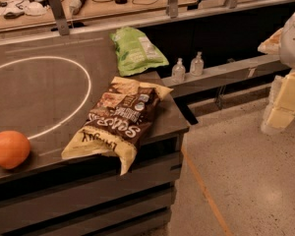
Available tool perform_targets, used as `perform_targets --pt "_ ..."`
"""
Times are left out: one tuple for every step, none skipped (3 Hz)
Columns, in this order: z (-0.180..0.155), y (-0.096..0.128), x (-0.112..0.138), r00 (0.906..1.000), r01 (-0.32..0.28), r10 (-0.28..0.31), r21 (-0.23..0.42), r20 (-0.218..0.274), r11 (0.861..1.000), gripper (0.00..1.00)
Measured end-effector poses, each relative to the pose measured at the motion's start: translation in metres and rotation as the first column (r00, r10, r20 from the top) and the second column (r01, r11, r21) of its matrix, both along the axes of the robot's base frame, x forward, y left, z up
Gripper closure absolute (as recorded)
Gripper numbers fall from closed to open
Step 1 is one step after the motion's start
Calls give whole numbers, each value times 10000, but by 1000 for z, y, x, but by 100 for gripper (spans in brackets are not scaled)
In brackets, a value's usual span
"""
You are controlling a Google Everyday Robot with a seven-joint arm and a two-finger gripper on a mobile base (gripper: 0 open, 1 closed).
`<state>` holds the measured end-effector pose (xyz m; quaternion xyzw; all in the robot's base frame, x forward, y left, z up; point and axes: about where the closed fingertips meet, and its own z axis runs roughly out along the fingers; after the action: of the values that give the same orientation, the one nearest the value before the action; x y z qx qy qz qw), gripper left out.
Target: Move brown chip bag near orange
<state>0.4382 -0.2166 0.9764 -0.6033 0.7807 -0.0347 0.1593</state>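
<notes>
The brown chip bag (119, 119) lies flat on the dark counter (34, 90) near its right front corner, and its pale lower end hangs over the front edge. The orange (9, 149) sits at the counter's front left edge, well to the left of the bag. My gripper (281, 104) is at the far right of the view, off the counter and over the floor, well to the right of the bag and holding nothing that I can see.
A light green bag (136, 49) lies at the back right of the counter. A white circle line (86, 90) is painted on the counter top. Two small clear bottles (187, 68) stand on a ledge behind. A desk (88, 4) with cables is at the back.
</notes>
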Motion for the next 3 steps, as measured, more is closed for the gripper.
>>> perform_targets --pt "0 0 0 10000 0 0 0 2 10000 0" --pt "4 30 10 9928 -1130 1117 304 431 9931 0" --pt "5 90 27 9462 -3156 3097 556 942 9473 0"
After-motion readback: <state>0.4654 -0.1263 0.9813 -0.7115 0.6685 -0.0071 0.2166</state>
